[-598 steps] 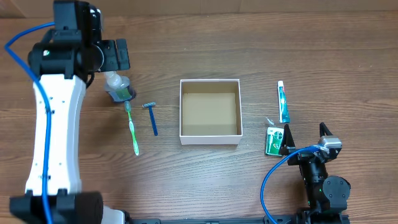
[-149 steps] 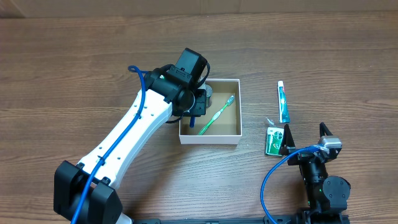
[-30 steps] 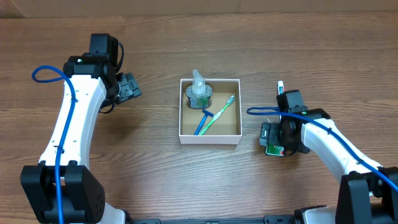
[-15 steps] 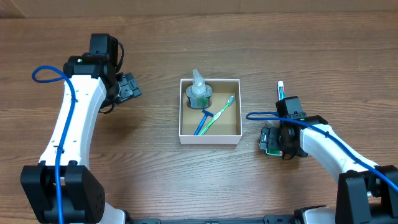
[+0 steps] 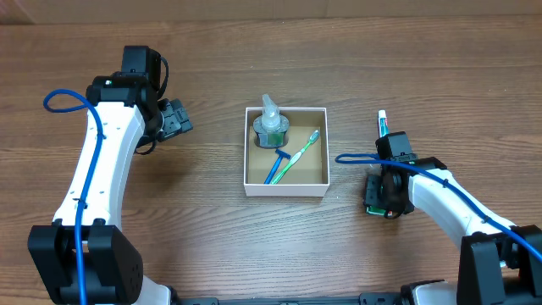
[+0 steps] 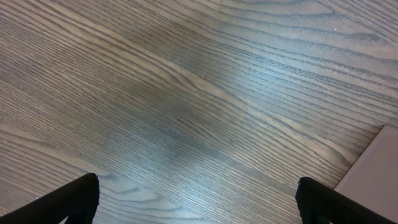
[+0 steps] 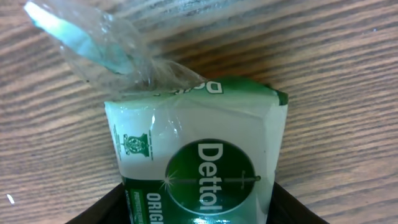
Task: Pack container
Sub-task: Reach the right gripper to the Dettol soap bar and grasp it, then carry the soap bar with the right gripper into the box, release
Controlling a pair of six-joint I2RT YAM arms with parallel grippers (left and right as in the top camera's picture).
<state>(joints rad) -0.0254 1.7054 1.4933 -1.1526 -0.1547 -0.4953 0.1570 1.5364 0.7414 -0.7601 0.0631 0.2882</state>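
The container [image 5: 286,190], a white-walled square box with a brown floor, sits mid-table. Inside it are a clear bottle [image 5: 271,126], a blue razor [image 5: 277,164] and a green toothbrush [image 5: 301,153]. To its right, my right gripper [image 5: 378,196] [image 7: 199,208] is shut on a green and white Dettol soap packet [image 5: 371,200] [image 7: 198,158] lying on the table. Both black fingers [image 7: 102,211] press the packet's sides. My left gripper [image 5: 176,119] [image 6: 199,205] hangs open and empty over bare wood, far left of the container.
A toothpaste tube [image 5: 383,124] lies on the table just beyond the right arm, partly hidden by it. Blue cables loop off both arms. The crinkled clear end of the soap wrapper [image 7: 93,43] sticks out ahead of the packet.
The right gripper's jaws have closed in from wide open onto the soap packet, which shifted slightly right. The left arm has come down and shifted a little sideways.
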